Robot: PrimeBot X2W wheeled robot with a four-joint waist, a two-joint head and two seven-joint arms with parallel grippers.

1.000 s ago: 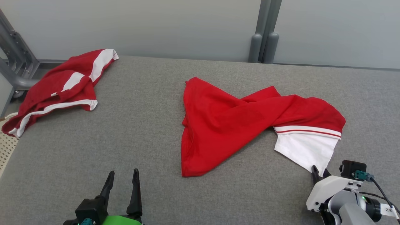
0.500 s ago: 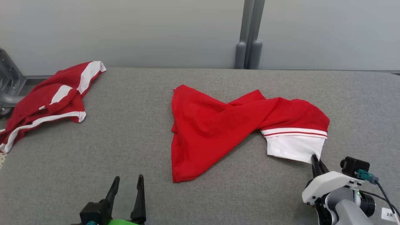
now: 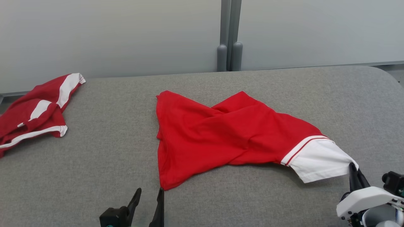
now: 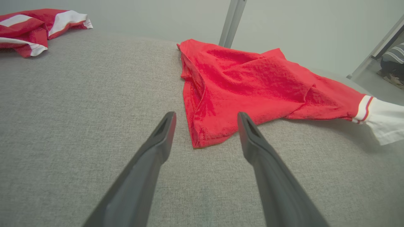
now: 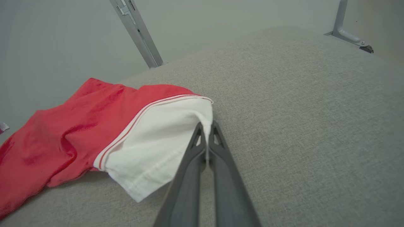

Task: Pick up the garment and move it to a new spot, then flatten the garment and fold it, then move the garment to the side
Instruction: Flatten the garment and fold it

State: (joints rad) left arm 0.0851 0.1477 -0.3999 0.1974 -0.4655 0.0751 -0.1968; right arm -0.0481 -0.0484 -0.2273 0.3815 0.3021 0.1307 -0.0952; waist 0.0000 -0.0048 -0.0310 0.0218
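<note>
The red garment (image 3: 221, 135) lies twisted across the middle of the grey counter (image 3: 104, 157), its long axis running from a red hem corner (image 3: 164, 184) at the near left to a white end (image 3: 318, 159) at the near right. The right tool (image 3: 352, 166) is clamped on the white end's edge, holding it slightly raised. The left tool (image 3: 150, 190) hovers empty with its fingers spread. The red corner lies just ahead of it, so the left arm looks the nearer for that end.
</note>
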